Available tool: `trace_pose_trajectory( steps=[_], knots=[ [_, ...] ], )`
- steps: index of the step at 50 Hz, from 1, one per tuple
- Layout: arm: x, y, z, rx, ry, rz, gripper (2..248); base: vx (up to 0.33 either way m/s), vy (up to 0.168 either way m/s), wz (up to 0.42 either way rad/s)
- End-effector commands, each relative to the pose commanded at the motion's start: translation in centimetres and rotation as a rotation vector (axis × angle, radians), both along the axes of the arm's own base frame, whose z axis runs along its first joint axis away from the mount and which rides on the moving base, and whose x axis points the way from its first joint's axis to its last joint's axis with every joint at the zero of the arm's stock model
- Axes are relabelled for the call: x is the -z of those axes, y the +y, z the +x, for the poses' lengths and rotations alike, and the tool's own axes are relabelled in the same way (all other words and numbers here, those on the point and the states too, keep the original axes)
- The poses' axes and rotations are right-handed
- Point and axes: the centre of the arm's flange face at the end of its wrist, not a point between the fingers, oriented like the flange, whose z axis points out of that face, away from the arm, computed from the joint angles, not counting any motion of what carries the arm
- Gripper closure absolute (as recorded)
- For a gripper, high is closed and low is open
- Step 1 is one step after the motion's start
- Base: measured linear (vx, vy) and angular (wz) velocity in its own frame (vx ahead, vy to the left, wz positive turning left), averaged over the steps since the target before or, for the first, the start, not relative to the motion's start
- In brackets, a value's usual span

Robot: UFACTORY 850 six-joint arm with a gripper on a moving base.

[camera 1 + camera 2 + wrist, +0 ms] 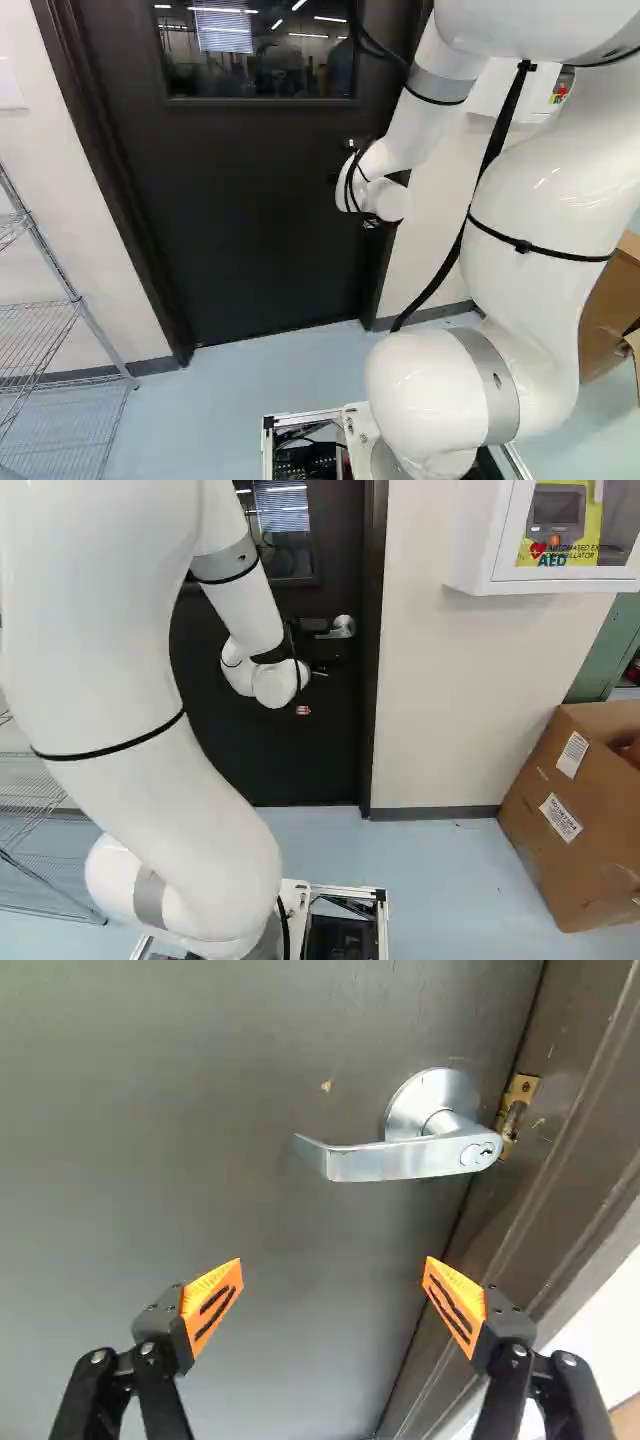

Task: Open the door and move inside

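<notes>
Silver metal lever handle (342, 627) noted at upper middle of the right base view, on the dark door (250, 210); the black two-fingered gripper (333, 1259), fingers wide apart and empty, should bear down near the lever's free end.

Dark, flat-faced door (250, 210), upright and closed, with a rectangular window (258, 62) in its upper part. Silver lever handle (405, 1158) near the latch edge: round rose, keyhole at the pivot end, lever roughly level.
</notes>
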Motion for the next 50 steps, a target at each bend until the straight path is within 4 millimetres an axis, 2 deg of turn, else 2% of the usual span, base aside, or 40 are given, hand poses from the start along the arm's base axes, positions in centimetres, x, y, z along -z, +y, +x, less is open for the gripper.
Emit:
trace_pose_trajectory(
  steps=[16,50],
  knots=[
    [-0.2,0.1,2.1,-0.005,-0.039,-0.002,3,0.0,0.0,0.0],
    [-0.3,1.6,7.0,-0.038,-0.099,-0.005,3,0.0,0.0,0.0]
  ],
)
